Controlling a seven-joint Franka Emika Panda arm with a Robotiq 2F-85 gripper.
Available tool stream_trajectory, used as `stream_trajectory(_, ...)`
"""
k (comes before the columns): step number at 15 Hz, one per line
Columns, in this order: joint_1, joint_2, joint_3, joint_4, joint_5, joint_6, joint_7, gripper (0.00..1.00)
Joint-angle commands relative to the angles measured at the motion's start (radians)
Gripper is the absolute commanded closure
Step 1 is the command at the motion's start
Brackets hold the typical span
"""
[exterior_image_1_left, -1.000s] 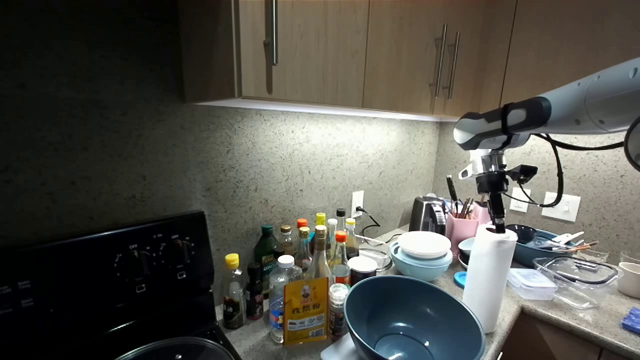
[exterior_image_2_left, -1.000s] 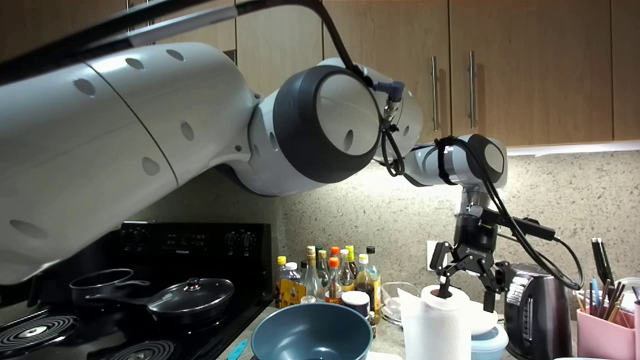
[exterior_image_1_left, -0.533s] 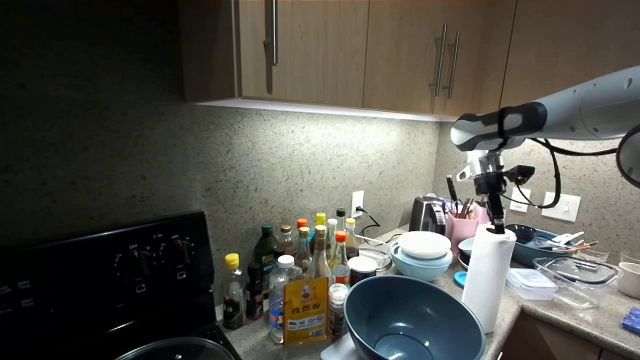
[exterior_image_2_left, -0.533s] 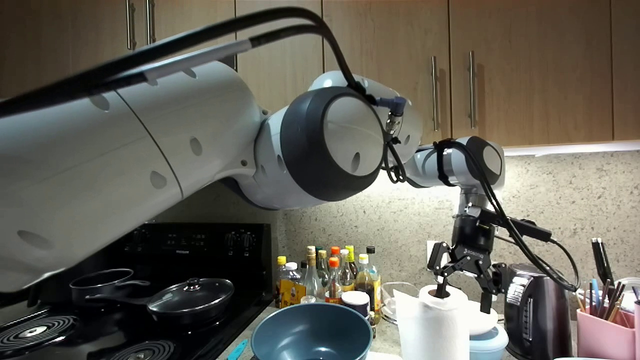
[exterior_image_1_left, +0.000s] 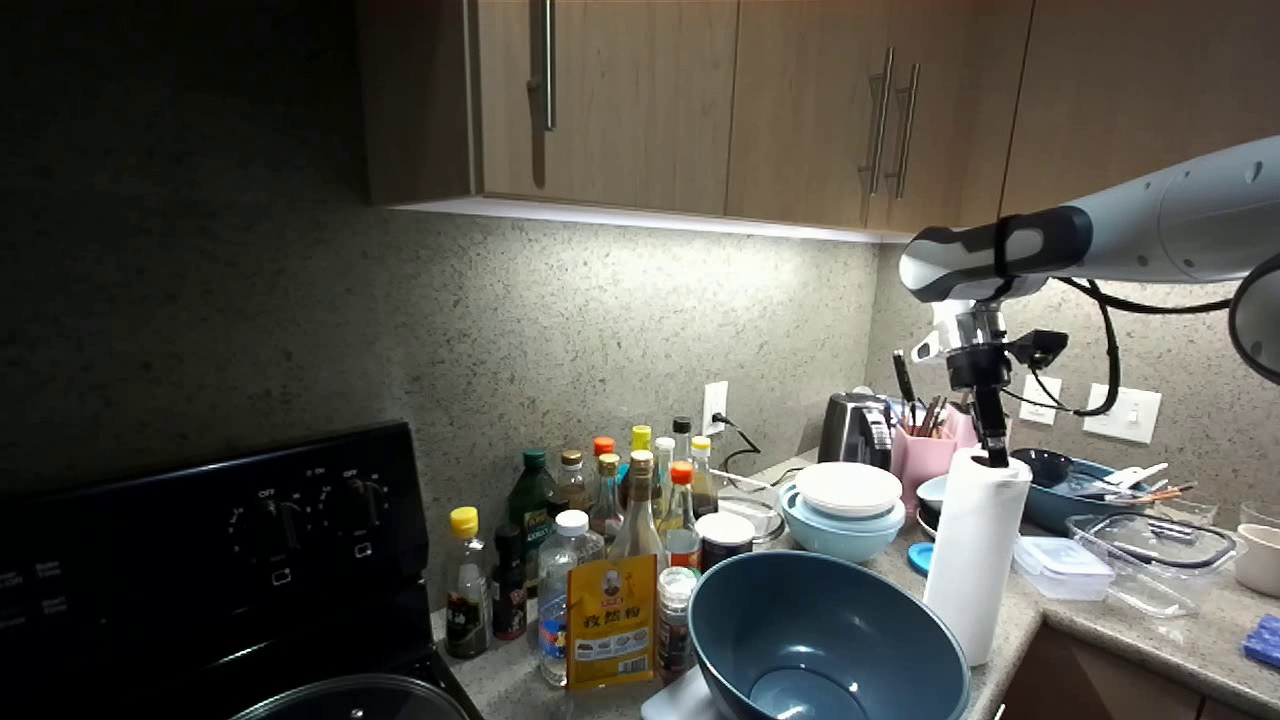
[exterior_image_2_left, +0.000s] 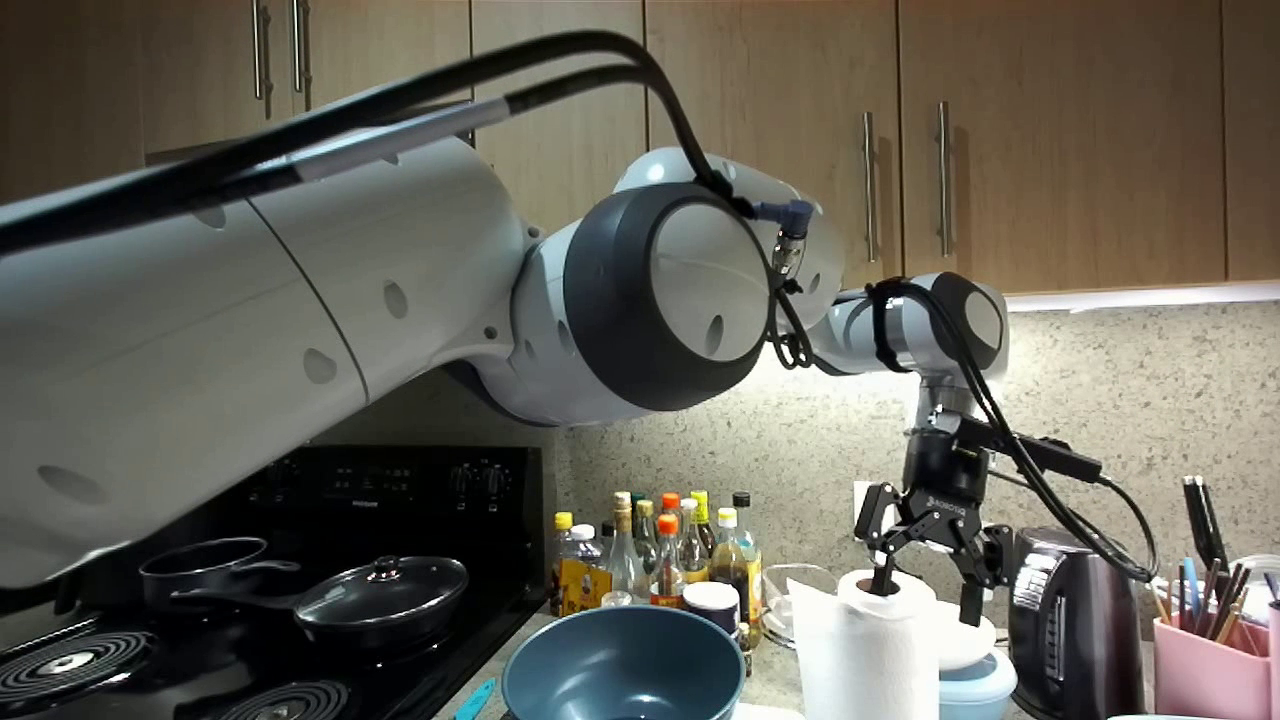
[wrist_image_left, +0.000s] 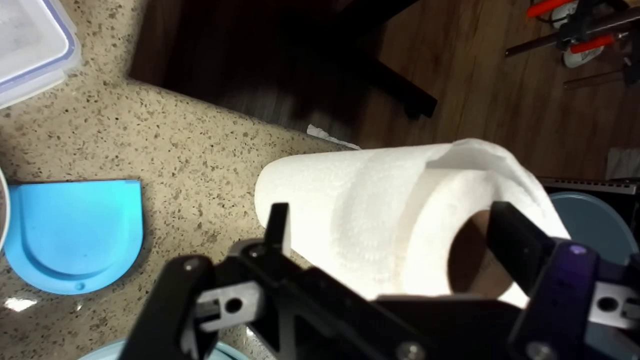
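Note:
A white paper towel roll (exterior_image_1_left: 978, 560) stands on the counter, leaning slightly, a loose sheet hanging at its side; it also shows in an exterior view (exterior_image_2_left: 868, 660) and the wrist view (wrist_image_left: 370, 200). My gripper (exterior_image_2_left: 926, 598) points down over the roll's top with its fingers spread wide. In the wrist view the gripper (wrist_image_left: 390, 215) has one fingertip at the opening of the brown core and the other outside the roll. The roll's paper wall lies between the fingers. I cannot tell whether either finger presses on it. The gripper also shows edge-on in an exterior view (exterior_image_1_left: 993, 455).
A dark blue bowl (exterior_image_1_left: 830, 620) stands beside the roll. Several bottles (exterior_image_1_left: 640, 510), a light blue bowl (exterior_image_1_left: 843, 535) under a white dish (exterior_image_1_left: 850, 488), a kettle (exterior_image_2_left: 1075, 620), a clear container (exterior_image_1_left: 1064, 568) and a blue lid (wrist_image_left: 75, 235) are near. The counter edge (wrist_image_left: 215, 107) is close to the roll.
My arm has come down a little and the gripper has shifted slightly left in both exterior views. The roll's top has shifted slightly left with it. The finger spread looks unchanged.

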Motion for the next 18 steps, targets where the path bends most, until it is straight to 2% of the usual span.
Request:
stream_trajectory(1, 0.0, 0.0, 0.0, 0.0, 0.0, 0.0, 0.0, 0.0)
stream_trajectory(12, 0.008, 0.011, 0.0, 0.028, -0.001, -0.013, 0.005, 0.0)
stream_trajectory(18, 0.007, 0.0, -0.001, 0.007, 0.011, 0.039, 0.029, 0.0)
